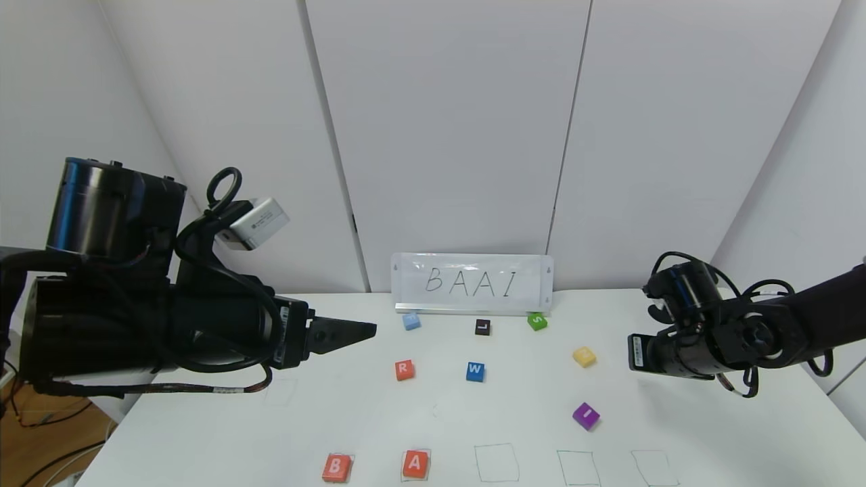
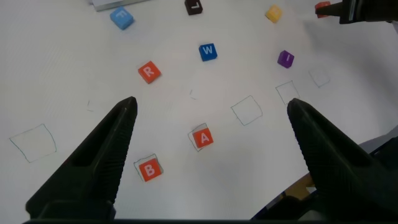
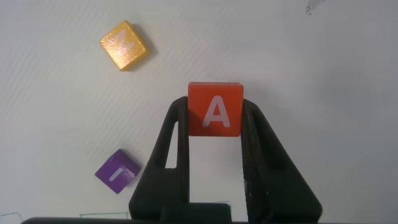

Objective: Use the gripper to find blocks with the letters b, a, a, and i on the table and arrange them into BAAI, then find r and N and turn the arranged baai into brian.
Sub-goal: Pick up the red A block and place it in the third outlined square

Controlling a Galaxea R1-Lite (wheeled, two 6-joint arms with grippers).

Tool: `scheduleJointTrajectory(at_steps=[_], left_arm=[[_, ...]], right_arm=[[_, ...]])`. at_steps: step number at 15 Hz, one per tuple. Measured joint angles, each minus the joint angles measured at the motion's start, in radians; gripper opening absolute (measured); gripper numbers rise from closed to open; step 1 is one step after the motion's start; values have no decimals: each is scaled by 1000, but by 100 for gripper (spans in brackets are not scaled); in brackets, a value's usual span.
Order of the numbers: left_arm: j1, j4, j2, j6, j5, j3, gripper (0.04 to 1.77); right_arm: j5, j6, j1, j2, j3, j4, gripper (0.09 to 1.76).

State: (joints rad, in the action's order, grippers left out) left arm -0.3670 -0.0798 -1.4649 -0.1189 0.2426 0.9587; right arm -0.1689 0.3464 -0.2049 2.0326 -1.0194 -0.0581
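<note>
The orange-red B block [image 1: 336, 467] and an orange-red A block [image 1: 415, 464] sit in the first two green squares at the front of the white table [image 1: 338, 419]. My right gripper [image 3: 215, 117] is shut on a second orange-red A block [image 3: 215, 99] and holds it above the table's right side, beside the purple I block [image 1: 586, 415]. The orange-red R block [image 1: 404, 369] lies mid-table. My left gripper [image 1: 352, 333] hangs open and empty over the table's left side, above B [image 2: 149, 170] and A [image 2: 203, 138].
A card reading BAAI [image 1: 471, 283] stands at the back. In front of it lie a light blue block [image 1: 411, 321], a black L [image 1: 482, 327], a green S [image 1: 537, 320], a blue W [image 1: 475, 371] and a yellow block [image 1: 584, 356]. Four drawn squares [image 1: 496, 462] hold nothing.
</note>
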Motion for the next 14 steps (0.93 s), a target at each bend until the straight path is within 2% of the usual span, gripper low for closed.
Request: scheduleJointTrajectory(at_steps=[4, 14], left_arm=[[0, -2, 0, 0, 0, 0, 172], [0, -1, 0, 0, 0, 0, 172]], right_arm=[[-60, 34, -100, -54, 21, 4, 54], [-63, 135, -401, -67, -24, 67, 54]])
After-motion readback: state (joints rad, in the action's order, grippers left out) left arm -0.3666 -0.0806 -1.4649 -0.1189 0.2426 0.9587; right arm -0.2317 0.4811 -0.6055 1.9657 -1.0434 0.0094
